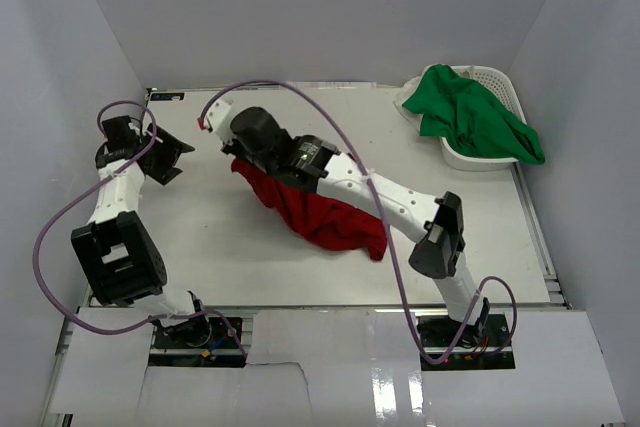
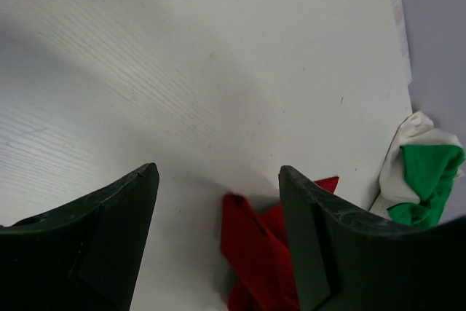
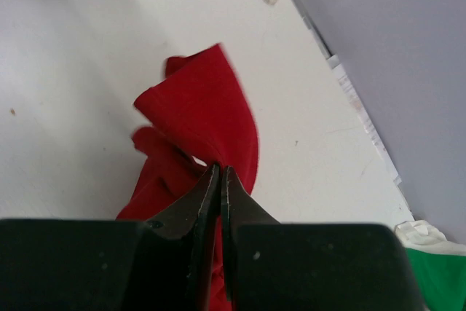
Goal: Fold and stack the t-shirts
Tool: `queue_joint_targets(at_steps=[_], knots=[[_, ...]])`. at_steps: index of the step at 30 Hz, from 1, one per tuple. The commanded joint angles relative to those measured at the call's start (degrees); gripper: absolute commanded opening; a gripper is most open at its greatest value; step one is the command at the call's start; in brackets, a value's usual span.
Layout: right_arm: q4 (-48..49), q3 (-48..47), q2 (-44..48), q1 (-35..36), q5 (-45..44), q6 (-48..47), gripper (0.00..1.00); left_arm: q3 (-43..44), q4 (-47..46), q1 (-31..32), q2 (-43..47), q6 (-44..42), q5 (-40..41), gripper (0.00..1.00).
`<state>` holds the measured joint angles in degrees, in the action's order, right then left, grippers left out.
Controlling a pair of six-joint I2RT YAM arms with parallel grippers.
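Note:
The deep red t-shirt [image 1: 318, 212] lies crumpled mid-table, trailing from upper left to lower right. My right gripper [image 3: 220, 167] is shut on a fold of the red t-shirt [image 3: 204, 114]; its head covers the cloth's upper end in the top view. My left gripper [image 2: 218, 172] hangs open over bare table at the left, with the red t-shirt [image 2: 255, 253] showing between its fingers further off, untouched. The bright green t-shirt [image 1: 475, 117] is heaped in the white basket [image 1: 497, 75] at the back right.
White walls close in the table on the left, back and right. A purple cable loops over the right arm [image 1: 400, 209] and another round the left arm [image 1: 112, 197]. The basket with green cloth [image 2: 426, 180] shows at the left wrist view's right edge.

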<state>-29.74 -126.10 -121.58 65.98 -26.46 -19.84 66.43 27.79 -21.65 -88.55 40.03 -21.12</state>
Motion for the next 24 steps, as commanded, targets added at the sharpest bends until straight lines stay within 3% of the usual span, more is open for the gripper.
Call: queue_joint_targets(at_steps=[1,10,18,24], knots=[[0.7,0.6,4.1,-2.9,3.3,4.2,0.08,-1.2,-0.4,4.1,5.1,-2.7,3.2,0.77],[-0.1,1.6,7.2,-10.8,9.4,9.6,0.08,-9.1,-5.5,15.4,12.6,-5.3,-2.0,0.77],[-2.9,3.5,7.3,-16.5,10.6,13.0,0.08,-18.0,-11.4,22.9,17.2,-2.6,-3.5,0.78],[0.0,22.8,17.0,-19.9,9.3,18.8,0.08,-17.7,-11.3,24.2,18.0,-3.1,-2.9,0.78]])
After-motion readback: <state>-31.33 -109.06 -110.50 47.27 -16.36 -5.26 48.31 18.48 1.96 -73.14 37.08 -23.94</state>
